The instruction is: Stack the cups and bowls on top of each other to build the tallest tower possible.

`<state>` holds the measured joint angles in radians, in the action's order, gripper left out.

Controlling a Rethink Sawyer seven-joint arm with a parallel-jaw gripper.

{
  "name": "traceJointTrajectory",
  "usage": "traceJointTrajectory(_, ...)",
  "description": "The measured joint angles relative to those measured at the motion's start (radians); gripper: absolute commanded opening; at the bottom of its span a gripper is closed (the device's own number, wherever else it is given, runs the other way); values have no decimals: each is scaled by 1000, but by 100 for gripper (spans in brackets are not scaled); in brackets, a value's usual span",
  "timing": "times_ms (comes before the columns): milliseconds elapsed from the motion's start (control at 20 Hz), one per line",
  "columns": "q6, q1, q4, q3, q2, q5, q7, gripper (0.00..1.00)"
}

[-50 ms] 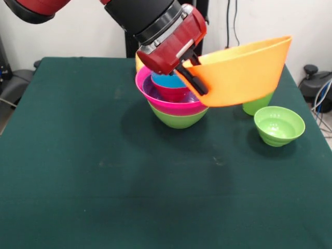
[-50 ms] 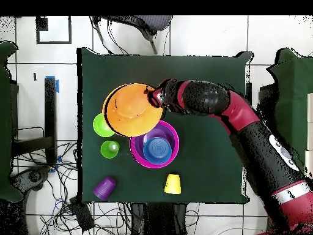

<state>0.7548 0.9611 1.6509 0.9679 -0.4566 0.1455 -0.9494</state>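
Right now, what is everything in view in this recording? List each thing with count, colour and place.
tower: one stack; green base bowl, then pink, purple, red, blue nested; table centre.
large bowl: one, orange, tilted, held in the air beside the tower.
small bowl: one, light green, on the table beside the tower.
green cup: one, upright, beside the small bowl.
purple cup: one, lying on its side near the table edge.
yellow cup: one, lying on its side near the same edge.
table: one, dark green cloth.
tool: one, red and black, shut on the orange bowl's rim.
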Motion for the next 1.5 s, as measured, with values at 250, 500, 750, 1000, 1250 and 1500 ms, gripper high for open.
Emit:
traceJointTrajectory(250, 9, 1, 0, 10, -1, -19, 0, 0)
traceJointTrajectory(500, 9, 6, 0, 22, -1, -26, 0, 0)
traceJointTrajectory(750, 43, -8, -14, 5, -8, -11, 0, 0)
traceJointTrajectory(1000, 158, -58, -50, -39, -28, 35, 0, 0)
traceJointTrajectory(1250, 269, -91, -59, -54, -42, 91, 0, 0)
traceJointTrajectory(1500, 297, -93, -60, -56, -47, 116, 0, 0)
